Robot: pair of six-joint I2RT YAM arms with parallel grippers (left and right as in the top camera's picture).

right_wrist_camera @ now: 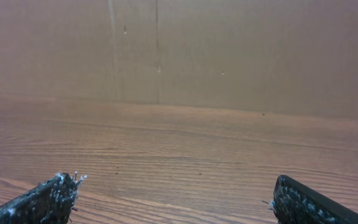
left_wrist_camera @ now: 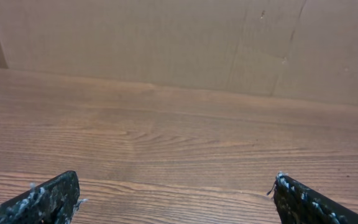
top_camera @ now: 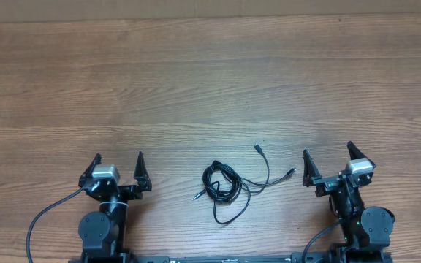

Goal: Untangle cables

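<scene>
The left fingers (top_camera: 140,169) are spread wide with nothing between them, and the right fingers (top_camera: 309,169) are just as wide and just as bare. In both wrist views only the dark, scuffed tips (left_wrist_camera: 48,202) (right_wrist_camera: 42,202) show at the bottom corners, with bare bench (left_wrist_camera: 179,143) ahead of them.

The cables (top_camera: 210,175) lie on the bench in the gap between the two sets of fingers, about level with them and well apart from both. They are bunched into one overlapping coil. A loose loop trails back from it toward the robot. Thin ends run out toward the right fingers, and one plug (top_camera: 292,172) stops near the inner right finger without touching it.

Beyond the fingertips the bench runs on to a cardboard wall (right_wrist_camera: 179,56).

I judge that the task is at its start. Nothing is gripped, the two cords are wound together, and all the separating is left to do. A loose end on the right-finger side looks like the easiest first hold.
</scene>
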